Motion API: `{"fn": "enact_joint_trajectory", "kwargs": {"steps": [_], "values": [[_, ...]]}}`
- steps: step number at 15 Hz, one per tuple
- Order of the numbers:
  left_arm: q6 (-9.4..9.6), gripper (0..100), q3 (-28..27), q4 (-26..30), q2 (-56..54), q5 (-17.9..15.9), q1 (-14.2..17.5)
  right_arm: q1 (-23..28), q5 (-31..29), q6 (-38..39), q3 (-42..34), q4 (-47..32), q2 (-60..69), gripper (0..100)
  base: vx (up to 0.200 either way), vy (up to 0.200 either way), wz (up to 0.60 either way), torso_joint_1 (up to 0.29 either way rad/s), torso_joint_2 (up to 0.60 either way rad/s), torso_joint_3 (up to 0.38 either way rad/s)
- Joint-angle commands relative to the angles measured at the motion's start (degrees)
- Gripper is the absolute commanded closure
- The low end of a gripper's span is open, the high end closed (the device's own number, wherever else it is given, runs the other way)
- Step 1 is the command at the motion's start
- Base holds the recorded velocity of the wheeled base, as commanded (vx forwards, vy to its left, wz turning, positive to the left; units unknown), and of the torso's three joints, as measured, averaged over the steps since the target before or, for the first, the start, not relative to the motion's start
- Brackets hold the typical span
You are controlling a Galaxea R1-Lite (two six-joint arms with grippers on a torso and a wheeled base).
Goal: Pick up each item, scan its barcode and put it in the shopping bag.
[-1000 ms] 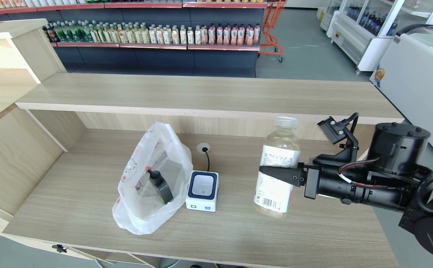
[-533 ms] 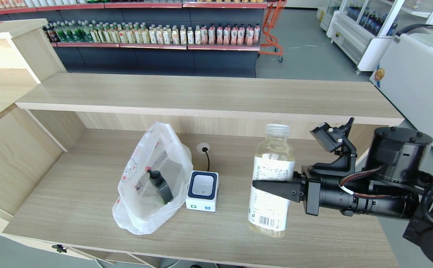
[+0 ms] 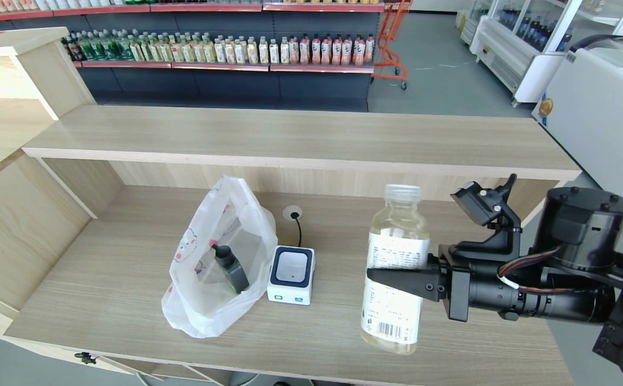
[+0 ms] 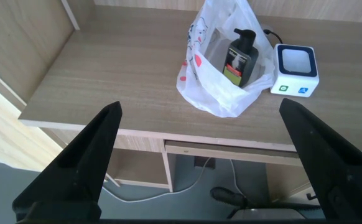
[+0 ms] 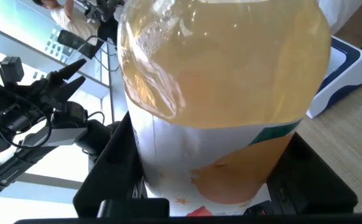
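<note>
Bottle (image 3: pixel 397 241) clamped in right gripper (image 3: pixel 391 279), one black finger (image 3: pixel 402 279) crossing the white label at mid-height, the other behind it. It sits right of centre in the head view, upright with a slight tilt, clear cap on top, pale yellow liquid inside (barcode (image 3: pixel 389 329) near the base, facing the camera). The base is well clear of the counter (image 3: pixel 102 289). In the right wrist view the bottle (image 5: pixel 224 81) sits between two dark fingers (image 5: pixel 116 168).

White scanner (image 3: pixel 291 274) stands on the counter at frame centre, well apart from the bottle, cable running to a hole (image 3: pixel 292 213) behind it. Shopping bag (image 3: pixel 204 300) is just beside the scanner, left of centre, with a dark pump bottle (image 3: pixel 231 268) leaning inside.

Left gripper (image 4: pixel 196 162) is spread wide, hanging off the counter's near edge, with the bag (image 4: pixel 212 93), pump bottle (image 4: pixel 240 59) and scanner (image 4: pixel 296 68) in the upper part of its frame.
</note>
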State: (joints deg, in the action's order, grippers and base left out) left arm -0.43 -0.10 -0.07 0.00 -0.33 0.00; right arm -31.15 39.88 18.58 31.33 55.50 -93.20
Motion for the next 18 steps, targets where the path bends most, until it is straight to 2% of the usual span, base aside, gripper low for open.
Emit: {"fn": "enact_joint_trajectory", "kwargs": {"steps": [1,14,15,17,18], "values": [[-0.01,0,0.01,-0.01,0.00,-0.02,0.00,0.03,0.03,-0.03,-0.13,-0.04,0.65,100,0.000,0.000,0.00,0.000,0.00,0.000],[-0.01,0,0.01,-0.01,0.00,-0.02,0.00,0.12,-0.32,-0.91,-1.53,0.13,2.49,100,0.000,0.000,0.00,0.000,0.00,0.000],[-0.01,0,0.01,-0.01,0.00,-0.02,0.00,0.30,-0.68,-3.29,-1.97,0.13,2.58,100,0.000,0.000,0.00,0.000,0.00,0.000],[-0.01,0,0.01,-0.01,0.00,-0.02,0.00,1.18,-4.02,-15.94,-3.20,-0.04,2.67,100,0.000,0.000,0.00,0.000,0.00,0.000],[-0.01,0,0.01,-0.01,0.00,-0.02,0.00,2.58,-8.50,-25.52,-4.96,-0.31,3.20,100,0.000,0.000,0.00,0.000,0.00,0.000]]}}
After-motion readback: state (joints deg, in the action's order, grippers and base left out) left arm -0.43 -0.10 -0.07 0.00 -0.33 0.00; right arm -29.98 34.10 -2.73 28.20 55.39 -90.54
